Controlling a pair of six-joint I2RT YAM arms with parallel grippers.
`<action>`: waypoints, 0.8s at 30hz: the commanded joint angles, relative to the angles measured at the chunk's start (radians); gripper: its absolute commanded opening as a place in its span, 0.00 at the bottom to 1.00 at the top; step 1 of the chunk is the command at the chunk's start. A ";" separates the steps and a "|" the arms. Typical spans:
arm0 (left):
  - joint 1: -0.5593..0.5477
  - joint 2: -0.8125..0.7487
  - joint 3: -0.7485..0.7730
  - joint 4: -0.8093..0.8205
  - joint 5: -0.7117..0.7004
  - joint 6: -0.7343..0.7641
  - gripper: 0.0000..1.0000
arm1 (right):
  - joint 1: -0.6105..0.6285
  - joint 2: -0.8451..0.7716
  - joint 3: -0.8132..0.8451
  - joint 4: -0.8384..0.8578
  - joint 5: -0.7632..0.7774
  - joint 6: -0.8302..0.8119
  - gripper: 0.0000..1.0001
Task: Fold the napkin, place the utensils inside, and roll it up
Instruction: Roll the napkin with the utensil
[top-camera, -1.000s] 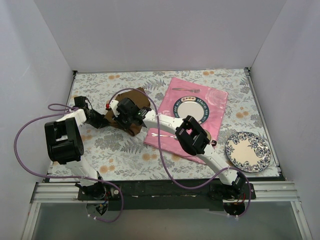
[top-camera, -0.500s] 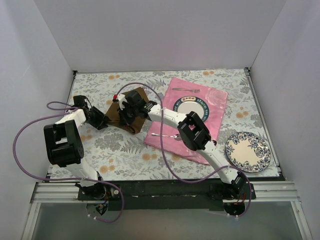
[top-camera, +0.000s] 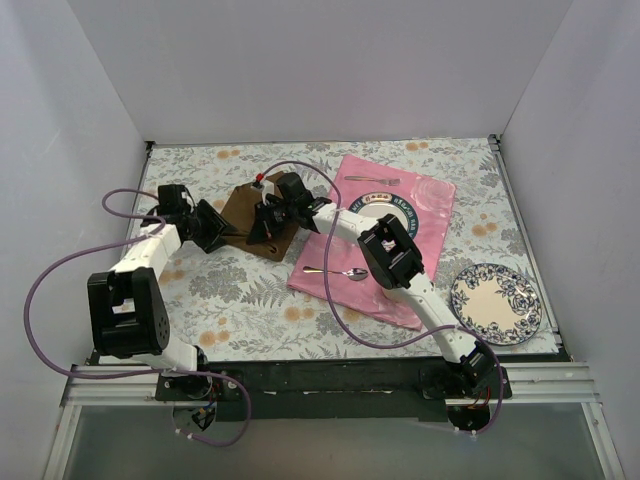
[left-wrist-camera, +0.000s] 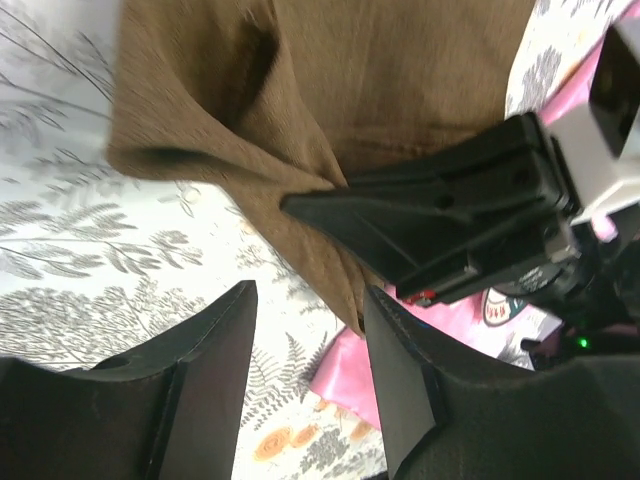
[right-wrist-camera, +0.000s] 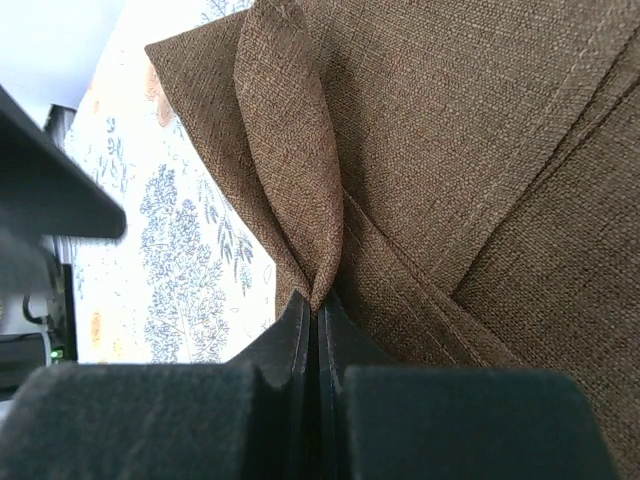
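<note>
From above, the napkin (top-camera: 250, 205) lies on the table (top-camera: 240, 290) toward its far left part, just beside the pink mat (top-camera: 420, 200). The right end effector (top-camera: 262, 225) sits at the napkin's near edge and the left end effector (top-camera: 215, 228) by its left corner. The fork (top-camera: 372, 180) and spoon (top-camera: 337, 272) wait on the mat.

At the left wrist, we see the left end effector (left-wrist-camera: 310, 350) with its fingers apart and nothing between them, the napkin (left-wrist-camera: 330, 90) just beyond. The right end effector (left-wrist-camera: 310, 208) nips the hem.

At the right wrist, the right end effector (right-wrist-camera: 315, 310) is closed tight on a raised pleat of the napkin (right-wrist-camera: 450, 150).

We judge the fold is under way. To do it well, we should carry the pinched edge low and straight across, take the neighbouring corner with the free fingers so the cloth does not drag, and match the edges before letting go.
</note>
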 joint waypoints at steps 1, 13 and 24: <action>-0.030 -0.041 -0.025 0.022 0.011 -0.033 0.48 | -0.007 0.016 -0.028 0.052 -0.048 0.048 0.01; -0.032 0.142 -0.050 0.207 0.134 -0.111 0.00 | -0.015 0.025 -0.051 0.092 -0.069 0.092 0.01; -0.027 0.160 -0.131 0.417 0.125 -0.217 0.00 | -0.016 0.018 -0.065 0.092 -0.074 0.084 0.01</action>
